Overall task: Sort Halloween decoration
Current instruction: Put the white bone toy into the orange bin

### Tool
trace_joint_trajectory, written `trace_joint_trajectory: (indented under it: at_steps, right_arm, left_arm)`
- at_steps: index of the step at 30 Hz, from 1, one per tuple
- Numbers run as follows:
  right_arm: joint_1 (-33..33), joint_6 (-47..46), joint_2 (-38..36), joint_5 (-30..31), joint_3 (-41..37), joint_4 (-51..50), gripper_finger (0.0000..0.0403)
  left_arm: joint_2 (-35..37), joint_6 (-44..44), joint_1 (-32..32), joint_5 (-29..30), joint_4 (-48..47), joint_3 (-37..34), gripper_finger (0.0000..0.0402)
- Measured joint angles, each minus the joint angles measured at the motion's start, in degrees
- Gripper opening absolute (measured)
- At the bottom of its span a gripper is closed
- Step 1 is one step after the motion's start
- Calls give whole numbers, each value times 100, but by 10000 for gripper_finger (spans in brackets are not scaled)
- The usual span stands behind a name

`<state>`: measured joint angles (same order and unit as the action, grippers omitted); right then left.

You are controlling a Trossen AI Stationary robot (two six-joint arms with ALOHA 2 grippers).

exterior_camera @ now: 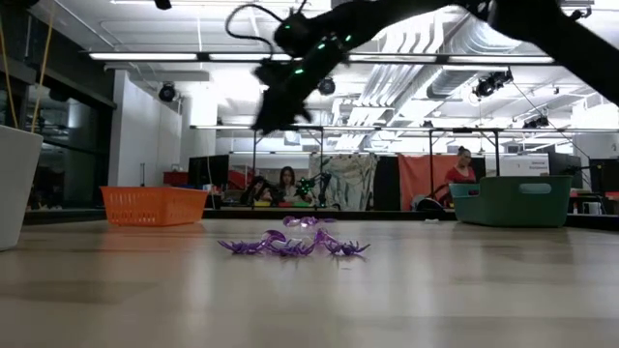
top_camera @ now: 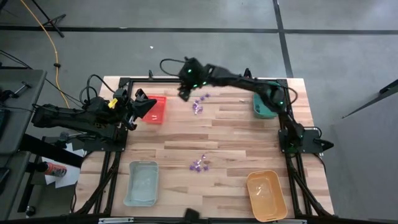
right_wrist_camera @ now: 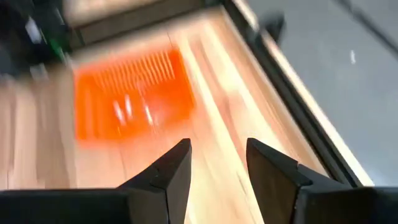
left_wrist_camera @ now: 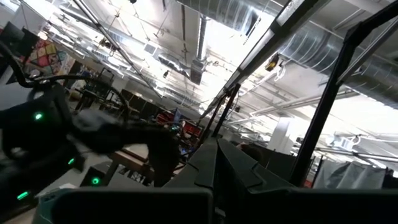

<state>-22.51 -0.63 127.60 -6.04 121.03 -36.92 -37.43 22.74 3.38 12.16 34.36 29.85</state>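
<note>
The Halloween decoration lies as small purple pieces in two clusters on the wooden table: one far cluster [top_camera: 199, 103] and one nearer the front [top_camera: 199, 165], the latter closest in the low view [exterior_camera: 290, 246]. My right gripper [top_camera: 184, 93] hangs above the table just left of the far cluster, between it and the red tray [top_camera: 158, 109]. In its wrist view the right gripper [right_wrist_camera: 217, 163] is open, with only bare wood between its fingers. My left gripper [top_camera: 144, 107] waits at the red tray's left edge, raised and shut [left_wrist_camera: 214, 163].
A green tray [top_camera: 263, 107] stands at the far right, a pale blue tray [top_camera: 142, 182] at the near left and an orange tray [top_camera: 266, 194] at the near right. A black frame [top_camera: 124, 79] runs along the table's far and side edges. Bare wood lies between the two clusters.
</note>
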Motion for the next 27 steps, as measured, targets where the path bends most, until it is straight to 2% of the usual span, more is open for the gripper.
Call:
trace_joint_trajectory:
  at_steps: [2, 4, 6, 8, 11, 15, 17, 19, 21, 23, 27]
  right_arm:
    - [-93, 210, -241, 2, -129, -841, 144]
    - [-124, 204, -535, 3, -624, -1111, 142]
    - [-91, 23, -913, 0, -1468, -875, 142]
    - [13, -405, -1388, -4, -2507, -154, 142]
    - [214, -1590, -2099, 11, -4046, 1121, 142]
    - [383, -4311, -2527, 89, -5294, 1660, 142]
    - [371, -5039, -2564, -281, -5541, 1708, 142]
    - [344, -5064, -2561, -657, -5676, 1749, 142]
    - [339, -4956, -2561, -700, -5709, 1869, 142]
    - [313, -4832, -2561, -601, -5651, 2034, 142]
    - [180, -4846, -2517, -416, -5396, 2521, 142]
  left_arm:
    - [0, -37, 0, 4, -8, 0, 0]
    - [-2, -40, 0, 39, -16, 2, 0]
    - [-4, -69, 0, 48, -21, 2, 0]
    - [-4, -134, 0, 50, -27, 2, 0]
    - [-4, -143, 0, 50, -26, 2, 0]
    - [-64, -629, -2, 146, -44, 4, 0]
    - [-163, -818, -3, 571, -178, 5, 0]
    - [-384, -634, -103, 1183, -438, 11, 0]
    - [-679, -223, -350, 1387, -727, 11, 0]
    - [-1037, 116, -673, 974, -999, 8, 0]
    - [-1617, 690, -1306, -382, -1909, 429, 0]
